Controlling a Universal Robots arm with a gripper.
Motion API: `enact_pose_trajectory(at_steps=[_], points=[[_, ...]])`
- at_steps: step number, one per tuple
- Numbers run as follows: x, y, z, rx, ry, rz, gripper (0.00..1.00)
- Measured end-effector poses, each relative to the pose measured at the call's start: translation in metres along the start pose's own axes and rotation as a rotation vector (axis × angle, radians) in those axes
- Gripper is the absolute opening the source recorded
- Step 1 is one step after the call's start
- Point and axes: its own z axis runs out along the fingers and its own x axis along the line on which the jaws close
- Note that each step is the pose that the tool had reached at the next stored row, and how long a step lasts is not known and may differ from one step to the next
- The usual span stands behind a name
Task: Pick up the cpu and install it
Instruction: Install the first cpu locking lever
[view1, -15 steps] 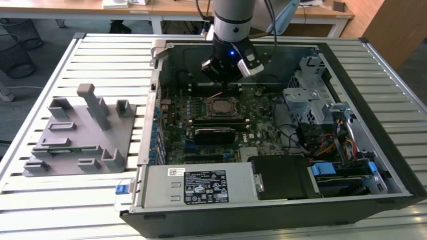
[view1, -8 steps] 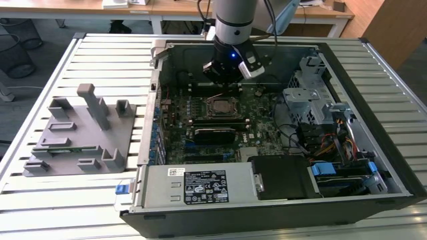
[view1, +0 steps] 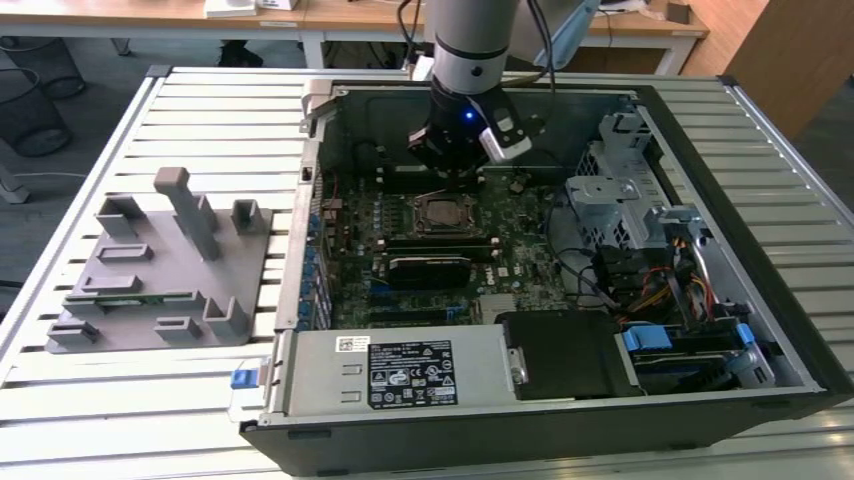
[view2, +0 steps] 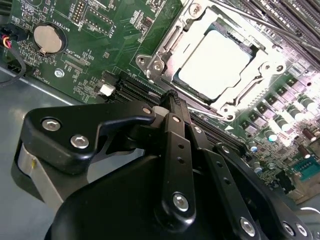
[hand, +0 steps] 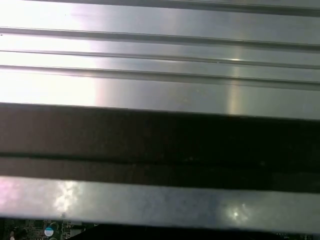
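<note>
Already the cpu (view2: 214, 65) sits in its socket (view2: 165, 50) on the motherboard (view2: 100, 45); my hand (view2: 172, 97), fingers together and empty, hovers just beside it.

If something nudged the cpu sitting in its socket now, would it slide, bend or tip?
The cpu looks like a stiff flat metal-topped plate, so bending seems unlikely. It lies low inside the socket frame, so it probably wouldn't tip or slide far. Its shiny top may be slippery.

Slatted metal table (view1: 134, 130), wooden desks (view1: 320, 15) behind, wire wastebasket (view1: 27, 100).
</note>
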Motion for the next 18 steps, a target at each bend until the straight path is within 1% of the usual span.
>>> enact_pose_trajectory(at_steps=[12,18], points=[[-0.0037,-0.0008,0.0106,0.0006,0.0,0.0,0.11],[-0.0043,-0.0008,0.0104,0.0011,0.0001,0.0,0.11]])
